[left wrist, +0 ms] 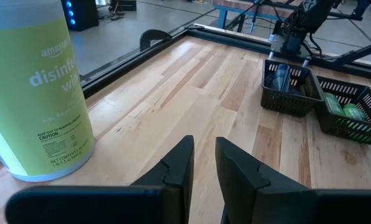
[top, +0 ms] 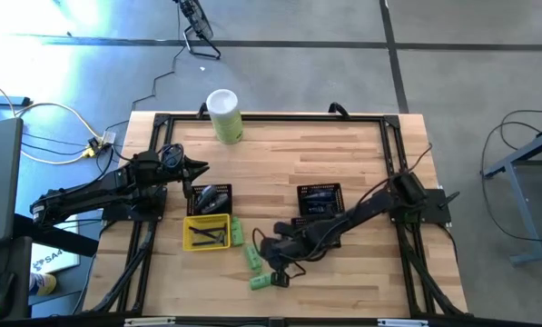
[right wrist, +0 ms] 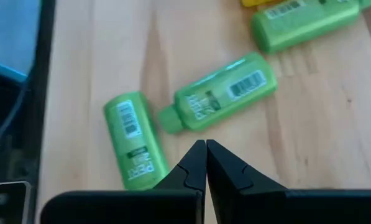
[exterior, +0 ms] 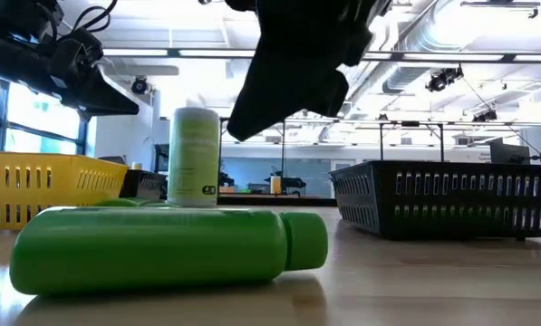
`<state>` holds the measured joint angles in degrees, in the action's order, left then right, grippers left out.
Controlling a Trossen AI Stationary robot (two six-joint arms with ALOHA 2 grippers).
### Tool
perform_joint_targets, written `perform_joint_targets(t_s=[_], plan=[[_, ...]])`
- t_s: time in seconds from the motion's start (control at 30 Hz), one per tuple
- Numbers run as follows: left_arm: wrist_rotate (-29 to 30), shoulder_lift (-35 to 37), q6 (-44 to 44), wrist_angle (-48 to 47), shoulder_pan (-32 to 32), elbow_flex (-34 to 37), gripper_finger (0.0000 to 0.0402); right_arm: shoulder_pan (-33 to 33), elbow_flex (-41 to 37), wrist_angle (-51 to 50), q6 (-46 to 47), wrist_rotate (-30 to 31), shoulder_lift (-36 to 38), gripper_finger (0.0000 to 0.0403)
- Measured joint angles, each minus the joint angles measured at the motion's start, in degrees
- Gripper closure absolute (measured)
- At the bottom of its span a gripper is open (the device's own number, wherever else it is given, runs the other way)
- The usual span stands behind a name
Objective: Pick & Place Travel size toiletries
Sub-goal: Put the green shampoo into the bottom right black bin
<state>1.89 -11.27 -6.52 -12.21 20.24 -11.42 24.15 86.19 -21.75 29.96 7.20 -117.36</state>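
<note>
Three small bright green toiletry bottles lie on their sides on the wooden table near its front: one (right wrist: 130,140), one (right wrist: 225,93), and one (right wrist: 303,22) beside the yellow tray (top: 207,232). My right gripper (right wrist: 206,149) hangs shut above and just short of the first two and touches nothing. In the high view it (top: 269,245) is next to the bottles (top: 254,256). The low view shows one bottle (exterior: 161,249) close up. My left gripper (left wrist: 204,149) waits at the table's left with a narrow gap between its fingers and nothing in it.
A tall pale-green canister (top: 225,115) stands at the far edge. Two black mesh baskets (top: 211,198) (top: 319,198) sit mid-table with dark and bluish items inside. The yellow tray holds dark razors. Bare wood lies between the canister and the baskets.
</note>
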Motion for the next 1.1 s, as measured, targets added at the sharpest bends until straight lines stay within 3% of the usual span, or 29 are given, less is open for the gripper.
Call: perform_joint_targets(t_s=[0.27,0.67,0.9,1.1], plan=[[0.0,0.0,0.0,0.0,0.0,0.0,0.0339,0.8,0.0,0.6,0.4,-0.1,0.0,0.0400],[0.0,0.0,0.0,0.0,0.0,0.0,0.0339,0.0,0.0,1.1,-0.7,-7.6,0.0,0.0399],[0.0,0.0,0.0,0.0,0.0,0.0,0.0339,0.1,0.0,1.7,0.3,-4.4,0.0,0.0398],[0.0,0.0,0.0,0.0,0.0,0.0,0.0339,0.2,0.0,2.7,1.3,-3.3,0.0,0.0349]])
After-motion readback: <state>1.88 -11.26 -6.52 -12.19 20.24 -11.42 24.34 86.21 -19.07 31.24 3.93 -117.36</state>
